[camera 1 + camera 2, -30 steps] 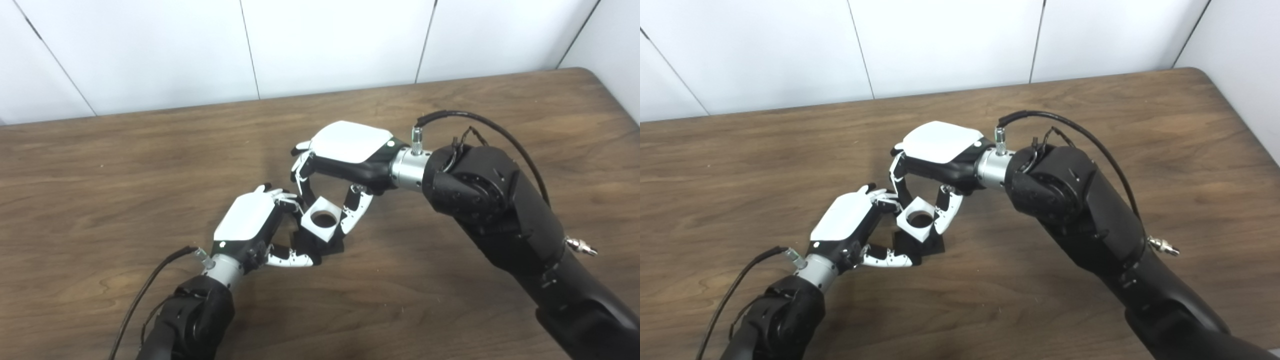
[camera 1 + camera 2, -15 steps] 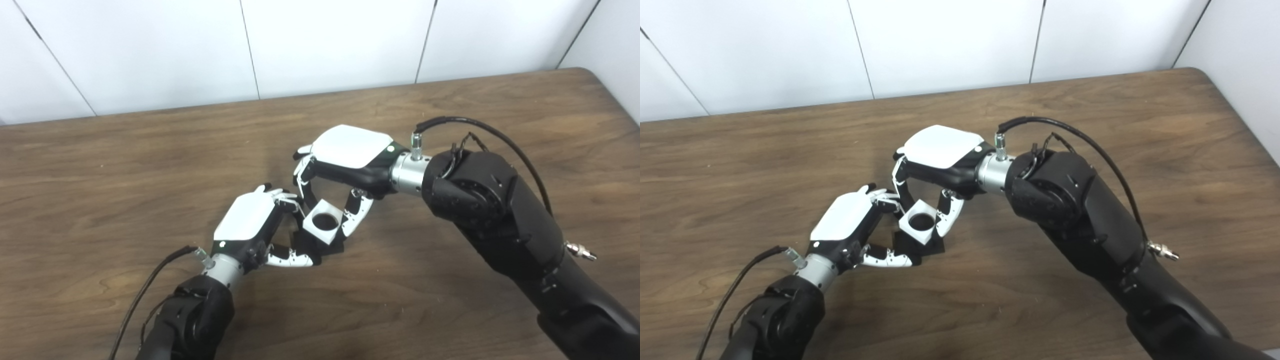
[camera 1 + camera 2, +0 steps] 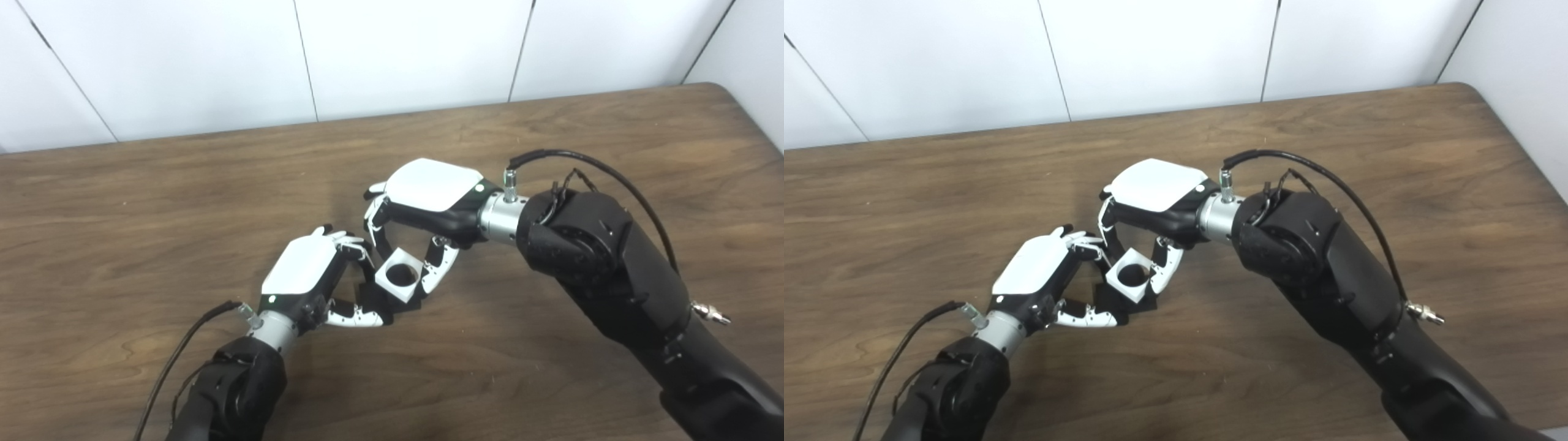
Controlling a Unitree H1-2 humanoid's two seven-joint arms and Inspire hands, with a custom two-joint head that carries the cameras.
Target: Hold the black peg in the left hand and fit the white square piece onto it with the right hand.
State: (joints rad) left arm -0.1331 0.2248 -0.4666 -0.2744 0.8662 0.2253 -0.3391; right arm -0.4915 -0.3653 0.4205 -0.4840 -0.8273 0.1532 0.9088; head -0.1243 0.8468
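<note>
The white square piece [image 3: 400, 278] sat tilted over the black peg [image 3: 378, 298], its round hole facing up and showing dark inside. Whether the peg's shaft had entered the hole could not be told; only the dark block of the peg showed below and to the left of the piece, low over the table [image 3: 153, 202] near its middle.

The right hand [image 3: 422, 211] held the white square piece from above, fingers [image 3: 375, 223] down its far-left side and the thumb [image 3: 440, 269] down its right side, closed against the edges. The white back of that hand faced up, and its black arm ran off toward the lower right corner, with a black cable [image 3: 588, 160] looping over the wrist.

The left hand [image 3: 309, 275] was closed around the black peg from the left, its fingertips [image 3: 352, 244] curled over the top just beside the white piece and its thumb [image 3: 358, 317] stretched along the near side of the peg's base. Its arm came up from the bottom edge at the left.

Behind the table stood a white panelled wall [image 3: 398, 55].
</note>
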